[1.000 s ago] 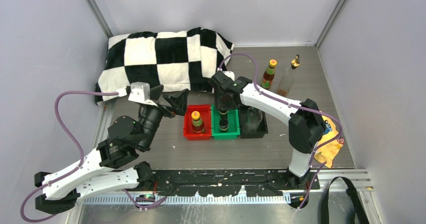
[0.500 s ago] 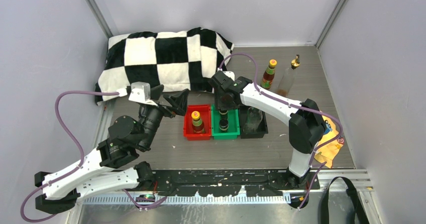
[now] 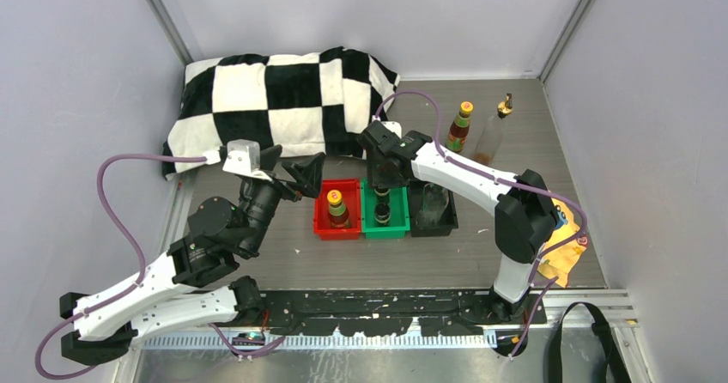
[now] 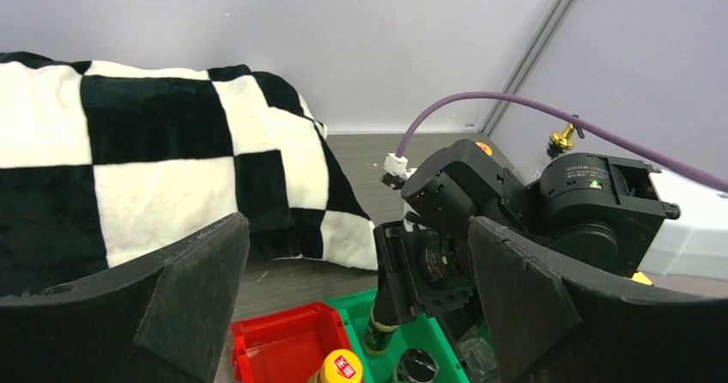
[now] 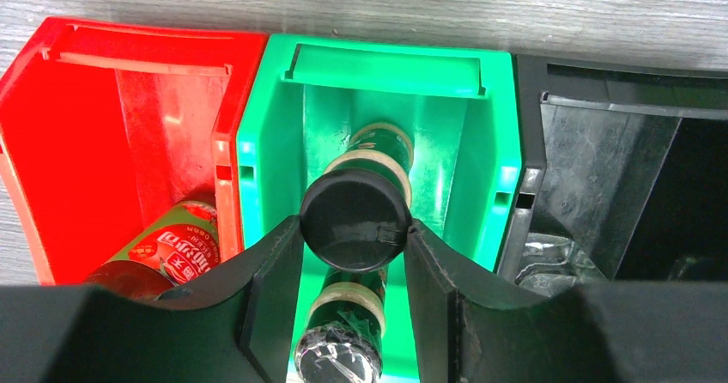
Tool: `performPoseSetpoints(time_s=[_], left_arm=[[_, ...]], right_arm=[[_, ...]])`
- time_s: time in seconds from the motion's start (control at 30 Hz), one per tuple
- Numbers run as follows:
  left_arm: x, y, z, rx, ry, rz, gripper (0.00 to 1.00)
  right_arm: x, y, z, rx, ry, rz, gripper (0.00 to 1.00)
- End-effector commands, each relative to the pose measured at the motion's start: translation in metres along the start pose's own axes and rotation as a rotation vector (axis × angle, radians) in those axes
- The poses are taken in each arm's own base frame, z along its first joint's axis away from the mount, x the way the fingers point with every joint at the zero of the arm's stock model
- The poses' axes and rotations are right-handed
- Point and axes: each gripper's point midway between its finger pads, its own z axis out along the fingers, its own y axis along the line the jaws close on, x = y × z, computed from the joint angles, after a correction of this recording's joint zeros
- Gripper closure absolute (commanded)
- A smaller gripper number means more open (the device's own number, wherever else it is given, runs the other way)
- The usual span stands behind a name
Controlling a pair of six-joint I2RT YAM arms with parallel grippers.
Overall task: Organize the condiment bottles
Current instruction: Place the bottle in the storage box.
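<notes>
Now my right gripper [image 5: 352, 244] pinches the dark bottle [image 5: 379, 155] by its cap so it stands upright in the green tray [image 5: 383, 67] beside its twin [image 5: 339, 349]. My left gripper [image 3: 289, 165] gapes wide, empty.

Left arm [image 3: 146, 288] extends forward from its base with the elbow raised. Left gripper [image 3: 289, 167] points forward and inward, its 2 fingers [image 4: 172, 288] spread wide, holding nothing. Right arm [image 3: 464, 177] reaches leftward. Right gripper [image 5: 352, 233] points down, both fingers clamped on a black-capped bottle [image 5: 348, 207].
</notes>
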Motion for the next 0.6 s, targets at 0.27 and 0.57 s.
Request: performPoseSetpoints(time_s=[0.27, 0.57], left_arm=[[-0.0147, -0.0037, -0.0009, 0.015, -0.035, -0.043, 0.00], [-0.0144, -0.0022, -0.0013, 0.010, -0.035, -0.042, 0.00]], right_arm=[[-0.0102, -0.0015, -0.0156, -0.024, -0.048, 0.020, 0.47], [-0.0090, -0.0004, -0.0145, -0.028, -0.040, 0.016, 0.40]])
